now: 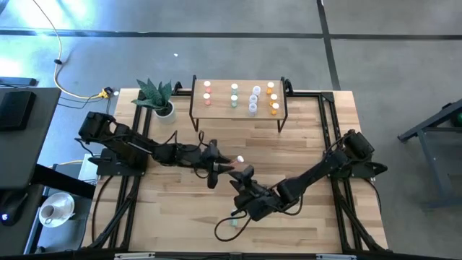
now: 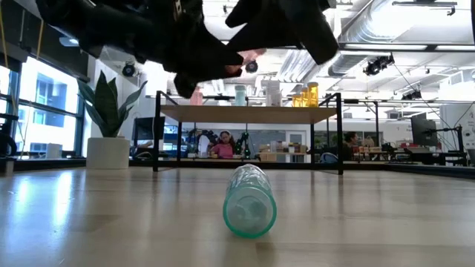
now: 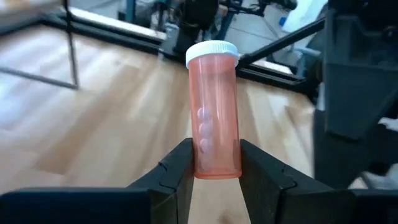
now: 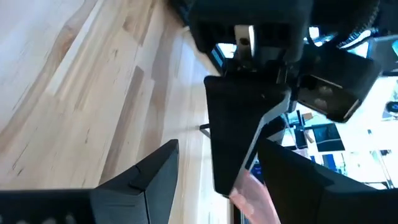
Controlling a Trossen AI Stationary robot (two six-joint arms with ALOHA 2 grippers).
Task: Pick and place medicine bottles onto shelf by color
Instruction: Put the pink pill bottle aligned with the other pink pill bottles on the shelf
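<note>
Left claw holds a pink-red bottle above mid-tabletop; right claw is spread open right beside it.

The left claw [image 3: 214, 171] pinches the pink-red bottle [image 3: 214, 112] low on its body, white cap away from the fingers. The right claw [image 1: 244, 173] has its fingers apart and grips nothing. To do this step well, I judge the left arm should pass the bottle to the right claw, to go on the shelf [image 1: 238, 110] by the pink ones at its left end. A green bottle [image 2: 249, 200] lies on its side on the tabletop [image 1: 180, 209]. No readable label or writing shows.
</note>
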